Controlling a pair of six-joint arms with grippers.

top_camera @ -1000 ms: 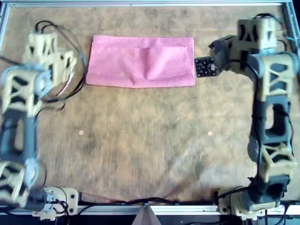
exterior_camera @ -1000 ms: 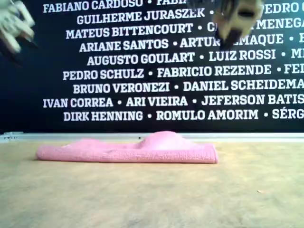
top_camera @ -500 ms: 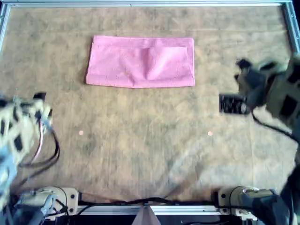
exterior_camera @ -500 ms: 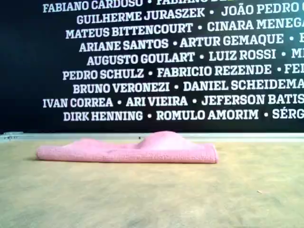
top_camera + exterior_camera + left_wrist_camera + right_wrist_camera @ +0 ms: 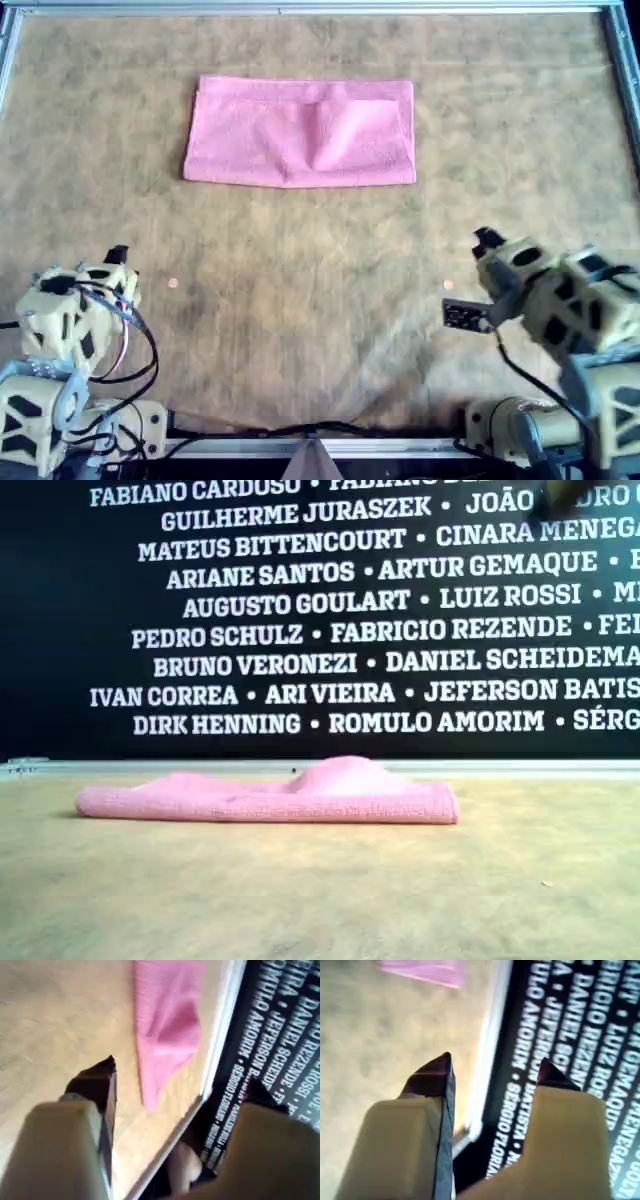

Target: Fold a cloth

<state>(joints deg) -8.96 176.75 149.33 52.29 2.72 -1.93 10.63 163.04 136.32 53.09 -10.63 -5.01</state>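
Cloth (image 5: pixel 300 132) — pink towel, lies flat on the brown felt-like tabletop (image 5: pixel 300 320) toward the far edge in the overhead view, roughly centred left-to-right, already doubled into a long rectangle w/ its long axis running across the overhead view, left to right. Exterior view shows the same thing: low pink band (image 5: pixel 265 798) w/ a soft hump near its middle, in front of the black wall of white names (image 5: pixel 350 610). Both arms sit well apart from it at the near edge of the overhead view — left gripper (image 5: pixel 112 262) at the overhead view's lower left, right gripper (image 5: pixel 470 305) at its lower right; neither touches the fabric. Left gripper in its wrist view (image 5: pixel 175 1085): jaws spread wide, nothing between them, cloth (image 5: pixel 167 1025) ahead and off. Right gripper in its wrist view (image 5: pixel 495 1067): jaws parted, empty, only a pink corner (image 5: pixel 422 971) visible far off. Key relation: cloth lies straight ahead of both tools toward the far rail, short ends facing overhead left and right, so each arm is nearer to one short end; distances look abt equal. Judgement: a further fold would likely bring one short end over to the other — or the fold may be counted as done, can't tell.
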